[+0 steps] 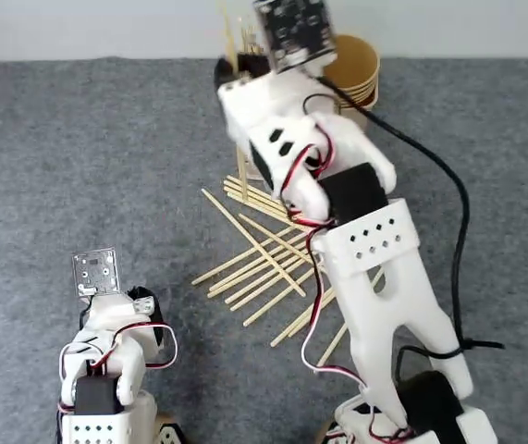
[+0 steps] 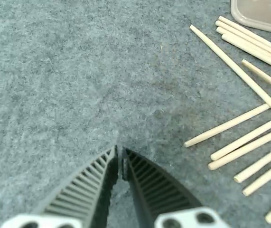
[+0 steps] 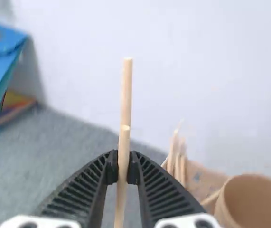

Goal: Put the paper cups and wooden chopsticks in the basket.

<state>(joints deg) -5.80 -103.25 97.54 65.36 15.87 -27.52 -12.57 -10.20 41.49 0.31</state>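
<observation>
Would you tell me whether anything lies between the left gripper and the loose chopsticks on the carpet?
Nothing visible does: only bare carpet separates the left gripper from the nearest chopsticks.

Short-piled grey carpet (image 1: 79,166) meeting a plain white wall (image 3: 206,52), a blue box (image 3: 0,76) beside that wall.

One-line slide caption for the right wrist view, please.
Right gripper shut on a chopstick, white wall behind, paper cup off to one side.
</observation>
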